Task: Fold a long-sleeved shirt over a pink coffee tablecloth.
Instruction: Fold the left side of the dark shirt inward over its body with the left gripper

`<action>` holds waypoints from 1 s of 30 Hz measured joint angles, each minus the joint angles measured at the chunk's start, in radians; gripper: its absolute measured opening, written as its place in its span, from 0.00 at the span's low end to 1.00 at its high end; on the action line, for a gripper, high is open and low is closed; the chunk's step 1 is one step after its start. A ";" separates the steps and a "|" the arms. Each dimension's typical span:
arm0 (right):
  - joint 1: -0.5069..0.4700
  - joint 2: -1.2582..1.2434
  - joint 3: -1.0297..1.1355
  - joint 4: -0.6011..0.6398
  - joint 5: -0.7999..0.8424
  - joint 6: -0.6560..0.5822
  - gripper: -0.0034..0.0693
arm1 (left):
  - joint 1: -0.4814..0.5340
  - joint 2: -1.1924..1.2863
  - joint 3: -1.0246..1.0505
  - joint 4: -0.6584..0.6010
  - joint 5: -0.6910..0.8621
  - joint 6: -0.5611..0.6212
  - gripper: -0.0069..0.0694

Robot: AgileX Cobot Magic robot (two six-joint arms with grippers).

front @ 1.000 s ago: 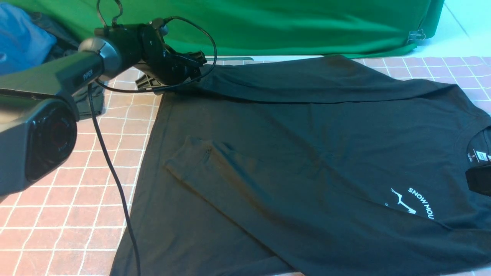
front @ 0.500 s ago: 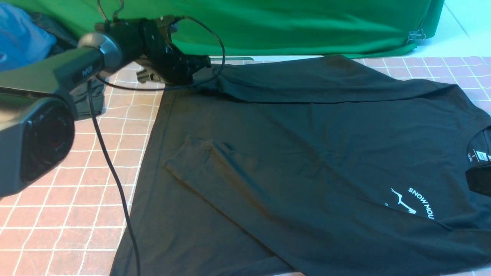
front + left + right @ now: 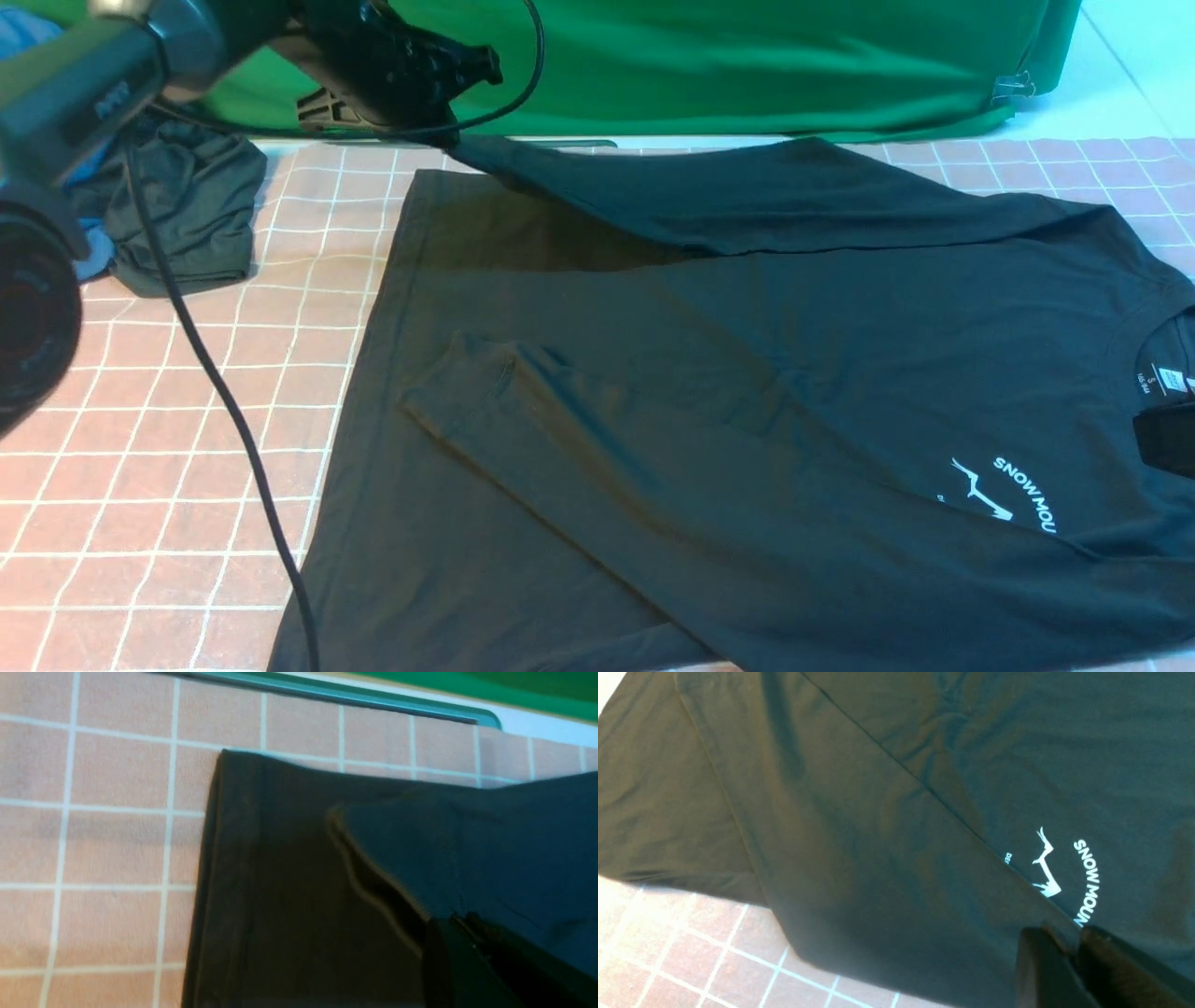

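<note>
Black long-sleeved shirt [image 3: 859,812] is filling most of view, lying on pink coffee tablecloth [image 3: 668,961], w/ white grid showing just past shirt's edge. Sleeve is crossing chest diagonally, covering part of white "SNOW MOUN" logo [image 3: 1069,877]. Right pincer [image 3: 1078,939] is hovering over sleeve edge nr logo, fingers [image 3: 1041,966] part open.

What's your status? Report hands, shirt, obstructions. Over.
Left hand shut on sleeve, lifted off cloth. Right hand part open over shirt by logo. Grey garment far left, apart from shirt.
</note>
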 joint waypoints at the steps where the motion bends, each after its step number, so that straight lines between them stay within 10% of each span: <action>1: 0.000 0.000 0.000 0.000 0.000 0.000 0.24 | 0.000 -0.007 0.000 -0.002 0.007 0.000 0.11; 30: 0.000 0.000 0.000 -0.068 -0.015 -0.087 0.24 | -0.160 -0.164 0.019 0.073 0.403 -0.040 0.11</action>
